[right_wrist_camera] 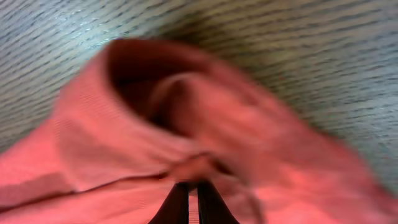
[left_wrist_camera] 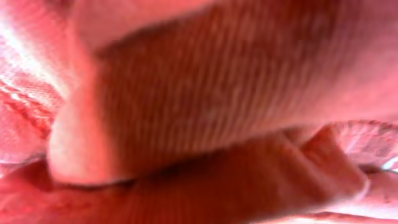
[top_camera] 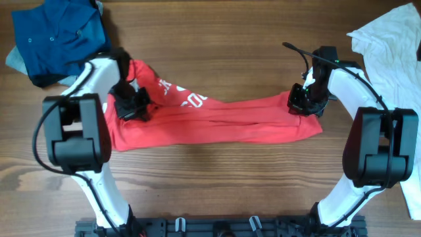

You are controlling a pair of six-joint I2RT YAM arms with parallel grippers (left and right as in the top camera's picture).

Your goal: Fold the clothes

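Evidently limp cloth, held at both ends

Now the red T-shirt (top_camera: 217,122) lies as a long, rumpled band across the middle of the bench (top_camera: 217,46), with its white lettering (top_camera: 181,95) showing near the left end. The right tool (top_camera: 304,99) sits at the band's right end. In the right wrist view its dark fingers (right_wrist_camera: 177,205) stand nearly together with a sliver of red between them, so it looks clamped on the shirt. The left tool (top_camera: 135,104) is buried in folds at the left end. Its wrist view is all blurred red weave, so I cannot tell how its jaws stand. The cloth is likely light, soft and shapeless, so it should sag, bunch and drag on the wood. Hems and corners are probably the best holds, pinched at an edge rather than in the bulk.
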